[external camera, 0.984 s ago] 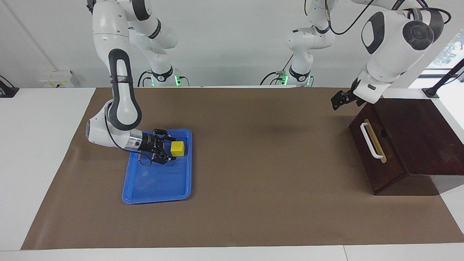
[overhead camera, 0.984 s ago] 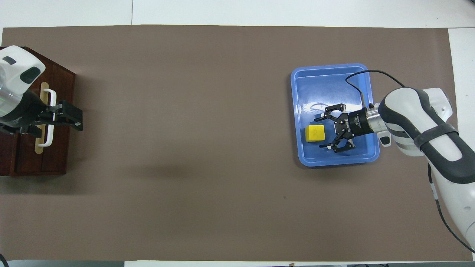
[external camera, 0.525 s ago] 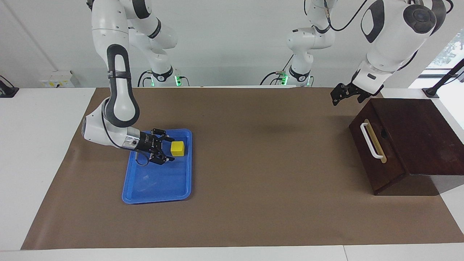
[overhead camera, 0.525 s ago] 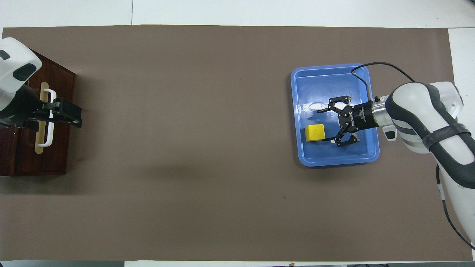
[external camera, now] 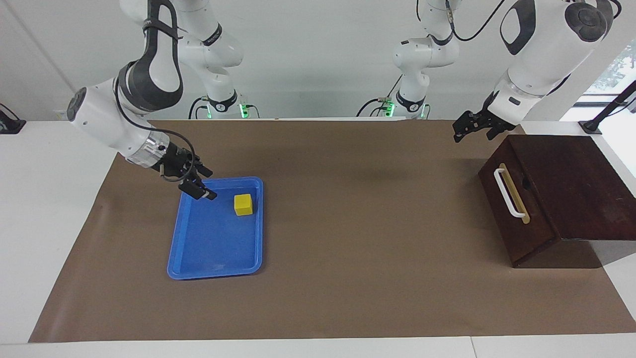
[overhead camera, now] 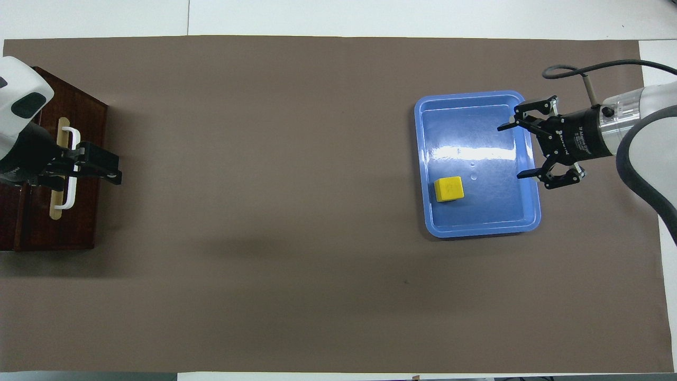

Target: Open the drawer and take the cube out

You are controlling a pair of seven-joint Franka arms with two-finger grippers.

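Facing view: right gripper point(external camera: 198, 185) released, lifted off cube point(external camera: 243, 204), now sitting in tray point(external camera: 213, 248) left of centre. Left gripper point(external camera: 472, 129) open above shut drawer point(external camera: 514, 209), right side. Looks done.

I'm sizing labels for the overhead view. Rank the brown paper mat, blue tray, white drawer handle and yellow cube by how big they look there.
1. brown paper mat
2. blue tray
3. white drawer handle
4. yellow cube
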